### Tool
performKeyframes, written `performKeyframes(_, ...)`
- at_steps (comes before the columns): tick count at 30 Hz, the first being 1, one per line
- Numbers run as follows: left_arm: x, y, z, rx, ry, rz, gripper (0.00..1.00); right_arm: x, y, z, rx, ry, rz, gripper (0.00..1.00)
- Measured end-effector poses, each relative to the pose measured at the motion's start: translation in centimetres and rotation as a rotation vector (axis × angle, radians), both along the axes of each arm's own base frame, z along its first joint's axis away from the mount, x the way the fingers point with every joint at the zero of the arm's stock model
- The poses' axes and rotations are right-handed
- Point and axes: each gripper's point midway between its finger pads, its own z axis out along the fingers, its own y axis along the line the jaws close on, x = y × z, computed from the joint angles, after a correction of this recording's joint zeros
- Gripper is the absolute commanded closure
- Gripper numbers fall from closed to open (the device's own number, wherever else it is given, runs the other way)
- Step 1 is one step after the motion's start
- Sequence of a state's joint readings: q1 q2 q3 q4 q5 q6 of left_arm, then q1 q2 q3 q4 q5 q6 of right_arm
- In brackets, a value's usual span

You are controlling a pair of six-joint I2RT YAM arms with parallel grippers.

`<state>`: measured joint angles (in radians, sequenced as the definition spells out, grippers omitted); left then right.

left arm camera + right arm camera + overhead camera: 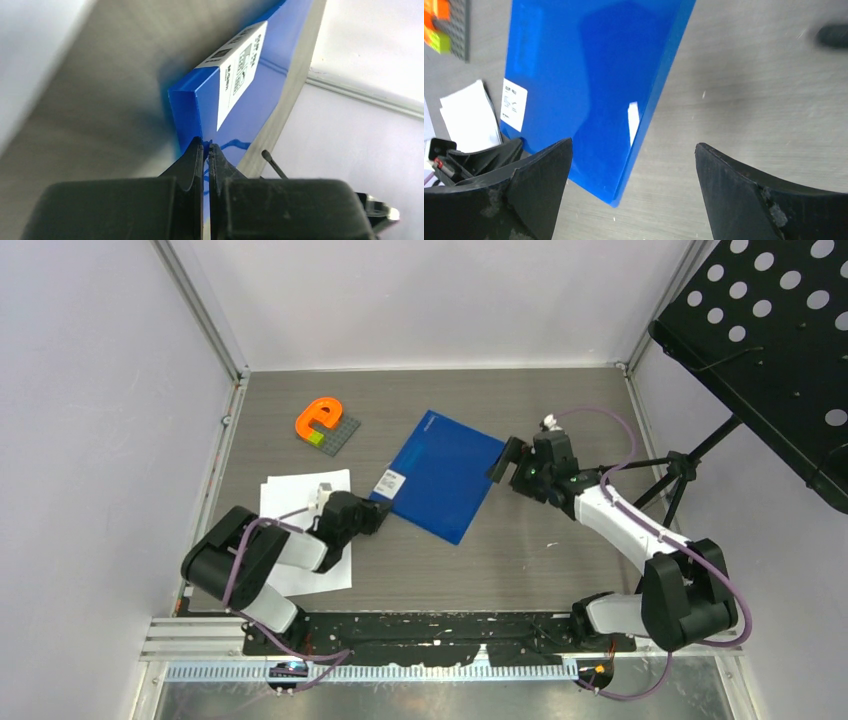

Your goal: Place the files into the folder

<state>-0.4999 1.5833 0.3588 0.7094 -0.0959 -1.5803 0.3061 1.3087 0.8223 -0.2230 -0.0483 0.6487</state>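
Surface: grey wood-grain table, white walls behind.
Near left: files, white sheets, partly under the left arm.
Left gripper: pinched tight on the near corner of the folder.
Folder: blue, mid-table, label up.
Right gripper: jaws wide, empty, beside the folder's right edge.
Handling: likely best to raise the cover slowly while the right gripper steadies the back.

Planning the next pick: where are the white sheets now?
Overhead view: the white sheets lie on the table's left side, partly under the left arm, just left of the blue folder.
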Motion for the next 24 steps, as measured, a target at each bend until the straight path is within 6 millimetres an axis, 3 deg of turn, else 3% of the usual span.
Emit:
performKeyframes(4, -3.4, 1.2, -0.8, -0.067, 0.060, 0.012, 1.00, -3.5, 2.1, -3.4, 0.060, 0.077, 0.045, 0.02)
performKeyframes(9, -4.6, 0.6, 1.3, -0.181, 0.038, -0.010, 1.00, -5.5, 4.0, -5.0, 0.147, 0.100, 0.052, 0.02)
performKeyframes(18, -6.1, -0.3, 4.4, -0.309, 0.007, -0.069, 1.00, -5.0, 5.7, -4.1, 0.267, 0.055, 0.022, 0.00)
performKeyframes(24, -6.5, -0.7, 5.5, -0.342, -0.006, -0.099, 1.00, -3.8, 6.4, -3.6, 0.324, 0.028, -0.002, 0.07)
